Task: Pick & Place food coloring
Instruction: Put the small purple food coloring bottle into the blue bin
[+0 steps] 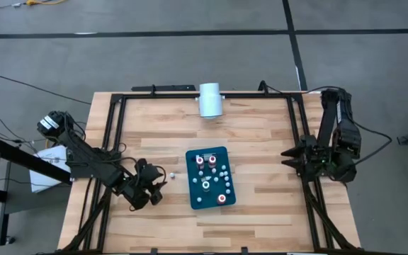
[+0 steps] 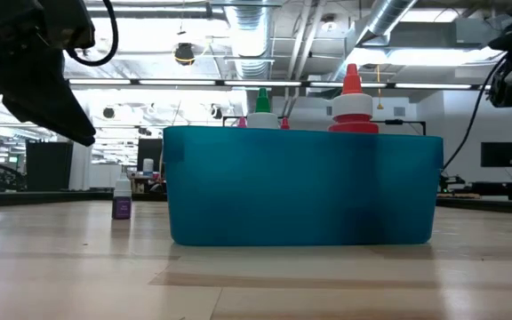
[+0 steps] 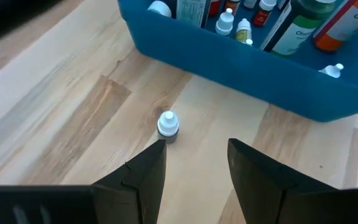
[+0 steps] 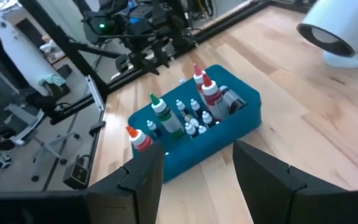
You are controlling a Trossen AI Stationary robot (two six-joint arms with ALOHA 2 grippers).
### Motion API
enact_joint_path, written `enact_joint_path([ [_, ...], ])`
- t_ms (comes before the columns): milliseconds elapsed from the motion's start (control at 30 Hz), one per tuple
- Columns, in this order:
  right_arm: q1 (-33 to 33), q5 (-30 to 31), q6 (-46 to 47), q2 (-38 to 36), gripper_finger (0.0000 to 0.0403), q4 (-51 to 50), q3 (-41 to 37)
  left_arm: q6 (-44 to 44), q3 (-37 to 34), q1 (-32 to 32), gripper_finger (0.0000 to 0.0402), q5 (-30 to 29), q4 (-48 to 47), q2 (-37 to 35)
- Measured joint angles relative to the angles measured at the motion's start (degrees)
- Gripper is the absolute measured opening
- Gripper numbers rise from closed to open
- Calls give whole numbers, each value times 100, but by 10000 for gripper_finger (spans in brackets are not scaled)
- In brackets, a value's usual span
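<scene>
On my left, the left gripper (image 1: 156,185) hangs low over the table (image 1: 268,149), just left of the tray (image 1: 193,200). Its jaws are spread with nothing between them. Through its wrist camera I see one small bottle (image 3: 168,125) with a white cap standing upright on the wood, just ahead of the fingertips (image 3: 157,154) and apart from them. In the low view that same bottle (image 2: 122,201) stands alone, near the tray's (image 2: 300,191) left wall but not touching it.

Moving to the middle, the tray sits on the table with the rest of the food coloring (image 1: 211,178) inside it, mostly upright. I can pick out red tops (image 1: 222,199), a green top (image 2: 262,100) and several smaller white caps (image 1: 222,173). From the right wrist camera the bottles (image 4: 185,112) crowd together in the tray (image 4: 241,118).

Behind the tray, at the table's far edge, a white cylinder (image 1: 210,99) lies on its side.

On my right, the right gripper (image 1: 289,157) waits at the table's right edge, well apart from the tray, its jaws spread and holding nothing.
</scene>
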Motion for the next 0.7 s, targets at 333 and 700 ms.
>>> enact_joint_path([
  [333, -514, -917, -642, -78, 182, 486, 0, 517, 0, 375, 163, 204, 85, 3],
  [700, -2289, -2249, -2777, 263, 182, 2206, 0, 867, 0, 673, 212, 539, 49, 5],
])
